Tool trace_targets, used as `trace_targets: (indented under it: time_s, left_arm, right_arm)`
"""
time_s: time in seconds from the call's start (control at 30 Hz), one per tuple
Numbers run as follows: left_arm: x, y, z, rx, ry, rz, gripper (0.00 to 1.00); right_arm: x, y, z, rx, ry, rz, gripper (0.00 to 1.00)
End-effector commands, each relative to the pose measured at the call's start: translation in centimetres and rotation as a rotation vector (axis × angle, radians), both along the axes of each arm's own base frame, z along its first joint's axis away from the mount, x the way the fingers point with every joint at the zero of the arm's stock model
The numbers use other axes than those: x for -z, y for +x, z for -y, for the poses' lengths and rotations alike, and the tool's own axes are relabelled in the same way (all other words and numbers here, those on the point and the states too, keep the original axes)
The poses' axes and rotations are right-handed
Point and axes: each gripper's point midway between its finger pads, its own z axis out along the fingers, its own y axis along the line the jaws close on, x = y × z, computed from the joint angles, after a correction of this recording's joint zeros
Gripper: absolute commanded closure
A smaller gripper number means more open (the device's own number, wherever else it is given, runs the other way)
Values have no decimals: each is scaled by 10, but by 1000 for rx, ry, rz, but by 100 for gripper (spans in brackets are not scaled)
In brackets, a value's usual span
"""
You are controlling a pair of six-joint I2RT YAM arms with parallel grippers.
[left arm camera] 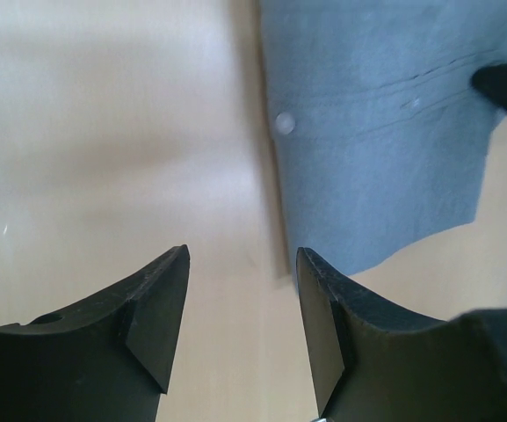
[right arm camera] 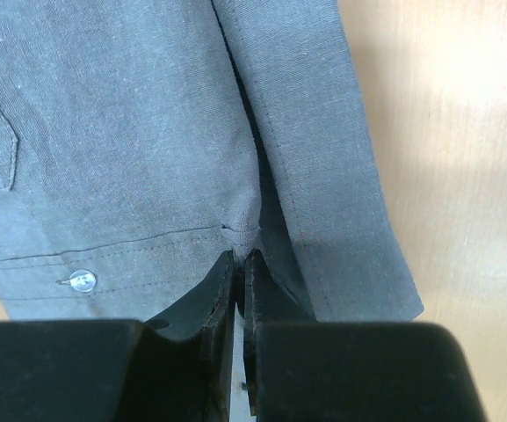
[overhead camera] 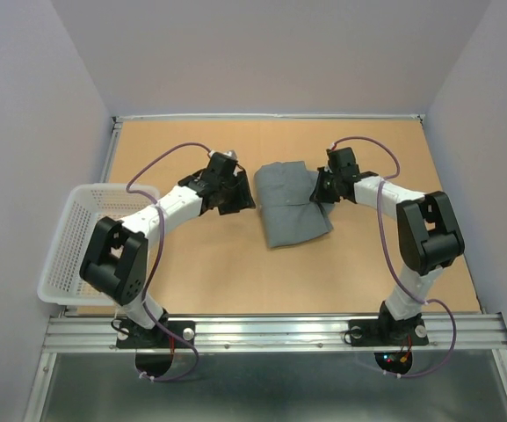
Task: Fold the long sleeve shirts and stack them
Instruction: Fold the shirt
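Right fingers (right arm camera: 220, 294) tight on one shirt (right arm camera: 130, 132)

the table (overhead camera: 218, 272) is a flat tan board with a pale rim along its far and side edges and a metal rail along its near edge. one grey shirt (overhead camera: 288, 209) lies directly on the board, folded into a compact, roughly rectangular bundle slightly beyond centre. a white mesh basket (overhead camera: 70, 251) sits at the near left corner and appears to overhang the left edge.
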Motion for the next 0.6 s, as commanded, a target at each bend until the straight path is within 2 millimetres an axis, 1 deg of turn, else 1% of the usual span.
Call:
trace_targets:
  time_s: [0.0, 0.03, 0.07, 0.13, 0.17, 0.2, 0.3, 0.33, 0.37, 0.4, 0.43, 0.47, 0.53, 0.57]
  left_arm:
    - [-46, 40, 31, 37, -118, 140, 38]
    - [-55, 47, 37, 45, -137, 162, 38]
    - [-51, 54, 43, 54, -145, 167, 38]
    - [-53, 62, 54, 74, -172, 176, 38]
    - [-54, 72, 61, 83, -185, 192, 39]
    - [-55, 77, 65, 90, -194, 199, 39]
    - [-62, 101, 75, 89, -206, 248, 41]
    - [-65, 108, 76, 87, -204, 271, 42]
    - [-70, 122, 77, 78, -210, 300, 43]
    - [-71, 128, 78, 75, -212, 306, 44]
    - [-83, 138, 82, 85, -238, 342, 44]
    - [-75, 145, 87, 95, -245, 342, 45]
    - [-70, 152, 93, 120, -266, 337, 47]
    - [-63, 158, 100, 133, -275, 336, 47]
  right_arm:
    - [-25, 26, 5, -15, -54, 95, 99]
    - [-22, 26, 6, -15, -63, 90, 99]
    - [-22, 28, 7, -17, -71, 90, 99]
    - [-20, 30, 9, -23, -92, 88, 99]
    - [-20, 31, 10, -24, -100, 87, 99]
    - [-21, 32, 10, -28, -104, 92, 99]
    - [-25, 34, 9, -42, -108, 101, 99]
    - [-28, 36, 9, -45, -109, 109, 99]
    - [-29, 36, 8, -50, -110, 109, 99]
    - [-29, 37, 8, -57, -113, 111, 99]
    - [-31, 38, 8, -59, -115, 115, 99]
    - [-30, 39, 8, -57, -118, 113, 99]
    - [-30, 41, 8, -58, -124, 113, 99]
    - [-29, 41, 8, -59, -126, 109, 99]
